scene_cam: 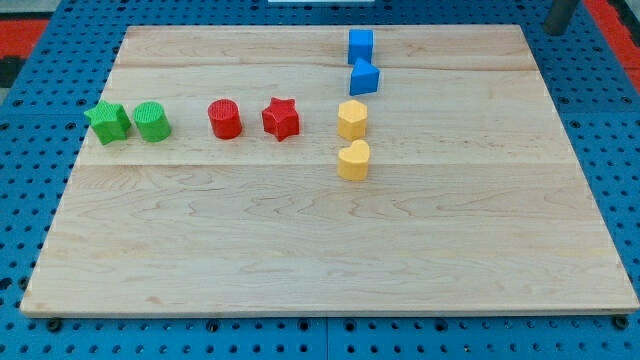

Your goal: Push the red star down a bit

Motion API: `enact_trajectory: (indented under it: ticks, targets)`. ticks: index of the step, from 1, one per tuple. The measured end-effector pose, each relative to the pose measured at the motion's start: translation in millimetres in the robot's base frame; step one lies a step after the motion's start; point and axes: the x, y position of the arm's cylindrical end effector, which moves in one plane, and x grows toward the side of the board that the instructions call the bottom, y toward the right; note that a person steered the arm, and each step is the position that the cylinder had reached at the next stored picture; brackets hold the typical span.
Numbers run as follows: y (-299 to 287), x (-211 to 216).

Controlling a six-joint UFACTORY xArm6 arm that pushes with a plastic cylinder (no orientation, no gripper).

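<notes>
Wooden board (300, 250) lies on a blue pegboard (30, 40); no containers, all blocks sit bare on the wood. Count: eight blocks, two per colour. Green star (107, 122) touching green cylinder (152, 121) at the view's left. Red cylinder (225, 119), then red star (281, 118) just beside it, mid-board. Yellow hexagon (352, 119) above yellow heart (353, 160). Blue cube (360, 45) above a second blue block (364, 77), shape possibly a wedge. Dark rod (560, 15) at top right corner; my tip's end seems cropped, well apart from every block.

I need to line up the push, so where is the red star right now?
The red star sits in the board's upper half, slightly toward the view's left of centre, between the red cylinder on its left and the yellow hexagon on its right.
</notes>
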Motion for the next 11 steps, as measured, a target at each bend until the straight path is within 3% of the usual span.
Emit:
enact_trajectory:
  ticks: [1,2,6,8,11]
  targets:
    - [-6.0,43.4]
    - [-57.1,87.0]
    - [-289.8,126.1]
    - [-287.3,127.4]
    - [-361.3,134.4]
